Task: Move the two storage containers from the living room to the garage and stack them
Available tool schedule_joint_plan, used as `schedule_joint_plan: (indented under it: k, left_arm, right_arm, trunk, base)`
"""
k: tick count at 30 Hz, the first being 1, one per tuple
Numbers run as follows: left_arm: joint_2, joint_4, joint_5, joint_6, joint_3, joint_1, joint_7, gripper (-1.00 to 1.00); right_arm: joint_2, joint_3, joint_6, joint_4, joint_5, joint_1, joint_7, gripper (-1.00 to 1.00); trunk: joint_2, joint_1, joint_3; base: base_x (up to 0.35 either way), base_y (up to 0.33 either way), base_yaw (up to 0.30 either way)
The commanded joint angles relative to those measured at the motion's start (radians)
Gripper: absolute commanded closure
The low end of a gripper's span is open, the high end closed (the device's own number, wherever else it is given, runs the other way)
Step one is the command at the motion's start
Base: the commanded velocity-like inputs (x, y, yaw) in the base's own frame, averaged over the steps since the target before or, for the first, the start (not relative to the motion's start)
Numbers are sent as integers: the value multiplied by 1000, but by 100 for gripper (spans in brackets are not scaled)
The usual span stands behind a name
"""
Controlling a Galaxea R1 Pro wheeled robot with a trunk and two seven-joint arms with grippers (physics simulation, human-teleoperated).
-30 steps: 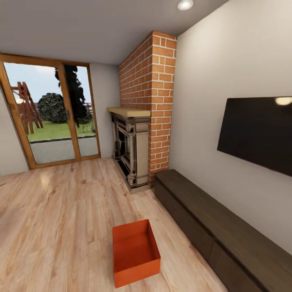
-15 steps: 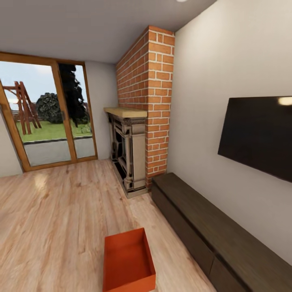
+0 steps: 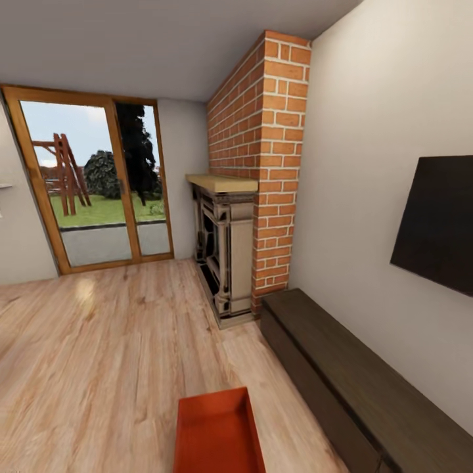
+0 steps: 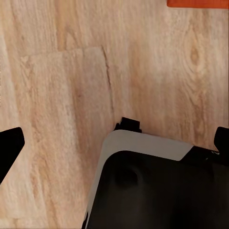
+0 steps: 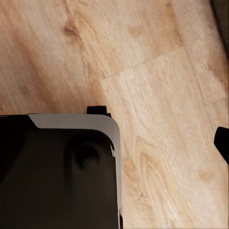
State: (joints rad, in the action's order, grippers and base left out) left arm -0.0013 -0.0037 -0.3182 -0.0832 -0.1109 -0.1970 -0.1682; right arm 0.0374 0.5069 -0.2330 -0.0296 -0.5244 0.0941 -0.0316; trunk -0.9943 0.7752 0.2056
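Where the pale wood-plank floor point(image 3: 98, 355) meets the bottom edge of the head view, one orange-red storage container point(image 3: 217, 430) sits open side up, its near part cut off by the frame. It rests on the planks just beside the long dark low cabinet point(image 3: 355, 387) that runs along the white wall, with a strip of floor between them. Above the cabinet a black wall TV point(image 3: 437, 223) hangs on that wall. Further back stands a brick chimney point(image 3: 263, 151) with an ornate fireplace point(image 3: 220, 256) and a pale wooden mantel point(image 3: 220, 182). On the far wall a wood-framed glass door point(image 3: 98, 190) looks out on grass, a dark tree and a wooden play frame.

From the left wrist view, a sliver of the orange-red container point(image 4: 198, 3) shows at the frame edge, apart from the robot's dark, grey-edged base point(image 4: 152, 186) on the planks. The left gripper point(image 4: 114, 145) has its black fingers point(image 4: 8, 148) spread wide at opposite sides of the picture, holding nothing. In the right wrist view, one black finger point(image 5: 222, 140) of the right gripper shows at the edge over bare planks; I cannot tell whether that gripper is spread or pressed together.
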Motion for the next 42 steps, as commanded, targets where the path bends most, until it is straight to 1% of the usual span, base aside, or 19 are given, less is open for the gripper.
schedule_joint_plan:
  k: [1, 13, 22, 42]
  left_arm:
    - [0, 1, -9, -3, -9, -1, -2, -100]
    - [0, 1, -9, -3, -9, -1, -2, -100]
    - [0, 1, -9, -8, -8, -1, -2, -100]
    - [0, -1, -13, -10, -4, -1, -3, -100]
  right_arm:
    - [0, 8, -4, -2, -7, 1, -1, -100]
    - [1, 8, -3, -2, -7, 1, -1, -100]
    - [1, 8, -3, -2, -7, 1, -1, -100]
    - [-2, 10, -3, -1, -4, 1, -2, -100]
  trunk:
    - [-1, 1, 1]
    - [-1, 1, 1]
    - [-1, 1, 1]
    - [-1, 1, 1]
  base:
    - [321, 0, 253]
    - [321, 0, 247]
    - [264, -26, 47]
    - [16, -2, 1]
